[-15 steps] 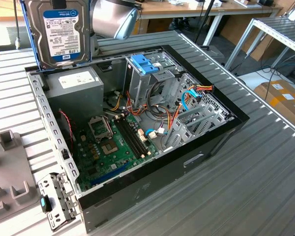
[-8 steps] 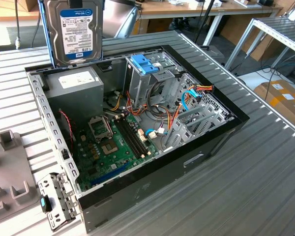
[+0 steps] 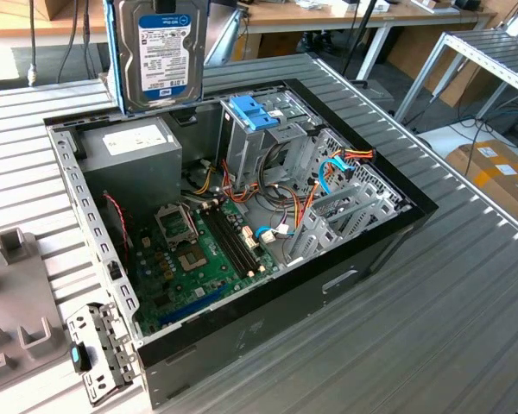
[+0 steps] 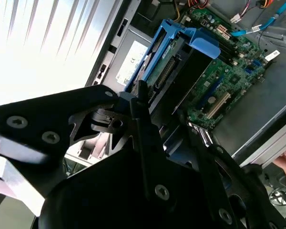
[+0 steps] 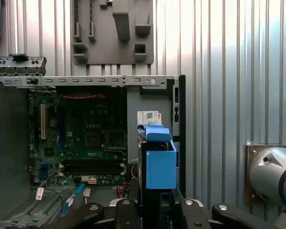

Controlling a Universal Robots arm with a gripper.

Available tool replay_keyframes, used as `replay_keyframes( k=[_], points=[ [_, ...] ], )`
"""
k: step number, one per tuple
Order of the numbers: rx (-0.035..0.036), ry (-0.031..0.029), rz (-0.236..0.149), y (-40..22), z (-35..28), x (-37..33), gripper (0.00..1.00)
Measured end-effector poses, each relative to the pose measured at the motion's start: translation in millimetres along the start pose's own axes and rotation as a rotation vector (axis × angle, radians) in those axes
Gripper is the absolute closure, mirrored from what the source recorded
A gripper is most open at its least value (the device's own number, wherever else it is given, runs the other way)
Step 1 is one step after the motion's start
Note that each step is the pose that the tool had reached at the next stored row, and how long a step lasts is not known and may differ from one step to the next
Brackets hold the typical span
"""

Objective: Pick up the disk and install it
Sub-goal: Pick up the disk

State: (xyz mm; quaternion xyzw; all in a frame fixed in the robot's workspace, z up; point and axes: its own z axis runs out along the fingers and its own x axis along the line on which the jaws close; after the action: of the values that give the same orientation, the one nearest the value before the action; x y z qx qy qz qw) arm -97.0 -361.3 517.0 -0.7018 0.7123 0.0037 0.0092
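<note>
Black gripper (image 5: 155,205) is clamped on the flat grey-metal disk in its light-blue plastic carrier (image 3: 160,52). The disk hangs upright, long axis vertical, over the grey power-supply box (image 3: 134,151). The darker-blue slotted latch (image 3: 252,112) sits lower, toward the exterior view's right.

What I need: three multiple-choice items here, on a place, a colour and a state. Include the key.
1. Where is the disk?
A. flat on the motherboard
B. raised above the open computer case
C. on the floor

2. What colour is its carrier?
A. light blue
B. red
C. yellow

3. How is the gripper?
A. open, away from the disk
B. shut on a cable
C. shut on the disk

Key: 1 B, it hangs upright over the case; 2 A, light blue in both wrist views; 3 C, it clamps the carrier.
</note>
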Motion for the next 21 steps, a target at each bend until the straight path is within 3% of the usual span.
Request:
replay_keyframes(
  k=[7, 18, 21],
  points=[
    [0.0, 0.0, 0.0, -35.6, 0.3, -0.5, 0.65],
    [0.0, 0.0001, 0.0, -72.2, 0.5, -1.0, 0.65],
    [0.0, 0.0, 0.0, -93.4, 0.7, -1.4, 0.65]
  ],
)
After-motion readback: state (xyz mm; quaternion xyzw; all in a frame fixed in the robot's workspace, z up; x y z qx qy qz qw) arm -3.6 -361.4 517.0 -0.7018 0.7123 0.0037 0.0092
